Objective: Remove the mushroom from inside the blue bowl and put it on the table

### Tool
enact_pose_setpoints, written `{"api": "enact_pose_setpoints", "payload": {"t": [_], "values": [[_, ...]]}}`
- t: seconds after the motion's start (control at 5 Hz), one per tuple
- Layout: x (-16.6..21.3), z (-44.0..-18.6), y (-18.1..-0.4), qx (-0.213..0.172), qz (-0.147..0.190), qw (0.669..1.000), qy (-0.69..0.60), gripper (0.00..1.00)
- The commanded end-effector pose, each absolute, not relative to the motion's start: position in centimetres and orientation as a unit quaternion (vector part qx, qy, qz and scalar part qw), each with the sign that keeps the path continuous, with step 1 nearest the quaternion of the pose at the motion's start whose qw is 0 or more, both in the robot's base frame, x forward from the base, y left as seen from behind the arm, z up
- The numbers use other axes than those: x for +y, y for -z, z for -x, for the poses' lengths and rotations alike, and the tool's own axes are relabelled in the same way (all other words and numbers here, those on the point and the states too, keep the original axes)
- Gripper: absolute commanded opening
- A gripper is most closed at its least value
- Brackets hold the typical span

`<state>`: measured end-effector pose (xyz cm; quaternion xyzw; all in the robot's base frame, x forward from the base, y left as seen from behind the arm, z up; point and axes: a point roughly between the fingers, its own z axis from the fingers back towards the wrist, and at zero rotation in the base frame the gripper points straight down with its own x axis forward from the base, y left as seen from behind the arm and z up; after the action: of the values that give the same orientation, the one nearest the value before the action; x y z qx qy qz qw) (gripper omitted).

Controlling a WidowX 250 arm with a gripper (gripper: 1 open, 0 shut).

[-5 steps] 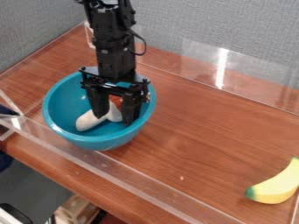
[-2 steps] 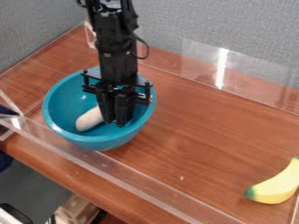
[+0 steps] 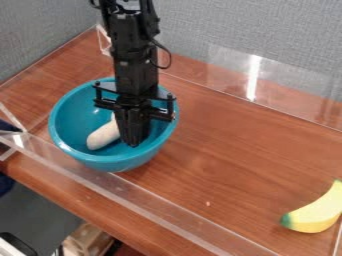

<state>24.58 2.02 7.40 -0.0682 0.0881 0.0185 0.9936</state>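
The mushroom [image 3: 102, 136] lies on its side in the bottom of the blue bowl [image 3: 74, 112], its thick cream-white stem showing to the left of the arm and its cap hidden behind the fingers [image 3: 138, 138]; those fingers reach steeply down into the bowl and are drawn narrow, pressed close together, apparently pinching the cap end, though the contact itself is hidden, so whether they truly hold it I cannot tell. The mushroom looks like a small moulded toy; I judge it light, stiff enough not to crush, and smooth, so a rounded cap could squirt out of a shallow pinch; the stem, thicker and straighter, seems the surer place to take hold, across its width near where it meets the cap. The bowl is round, deep and glossy teal-blue, probably hard plastic or glazed ware, with steep slick walls that may let the toy roll; being light, it could shift or tip if the lift drags on its rim. The tabletop [image 3: 227, 120] is reddish-brown wood grain, flat and matte, edged with low clear acrylic walls [image 3: 287, 82]; a yellow banana [image 3: 315, 211] lies well apart near the right corner.
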Motion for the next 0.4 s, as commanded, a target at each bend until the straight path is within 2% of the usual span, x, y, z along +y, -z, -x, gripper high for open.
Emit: {"api": "enact_pose_setpoints", "payload": {"t": [0.0,0.2], "values": [[1.4,-25.4,-10.4,0.051,0.064,0.997,-0.007,0.00],[-0.4,-25.6,-11.9,0.050,0.071,0.996,0.014,0.00]]}}
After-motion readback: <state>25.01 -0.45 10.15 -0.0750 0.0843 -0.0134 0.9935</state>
